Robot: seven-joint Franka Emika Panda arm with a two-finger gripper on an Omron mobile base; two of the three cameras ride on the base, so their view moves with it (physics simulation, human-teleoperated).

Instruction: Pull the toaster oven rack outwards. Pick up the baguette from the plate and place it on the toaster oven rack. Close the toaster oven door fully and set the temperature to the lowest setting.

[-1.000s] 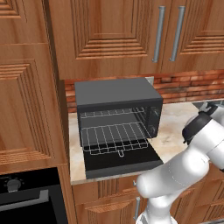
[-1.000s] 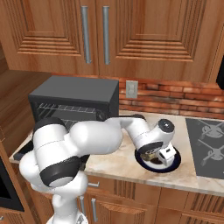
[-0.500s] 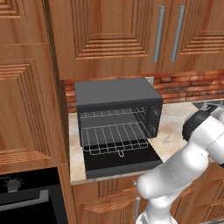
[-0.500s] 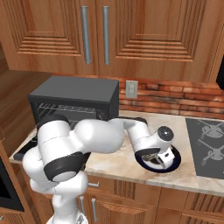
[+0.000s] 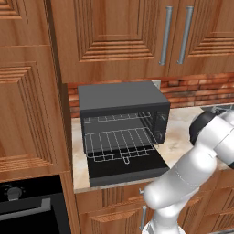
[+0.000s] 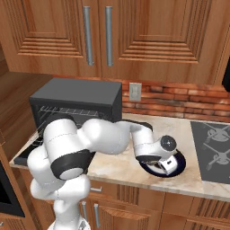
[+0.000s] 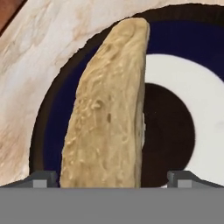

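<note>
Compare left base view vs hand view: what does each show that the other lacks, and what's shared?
Left base view: the toaster oven on the counter with its door dropped open and the rack pulled out over it, wooden cabinets above, the brick backsplash, and the built-in oven at lower left.

Hand view: the baguette lying on the plate, between the open gripper fingertips, not yet gripped.

Shared: only the marbled countertop.
</note>
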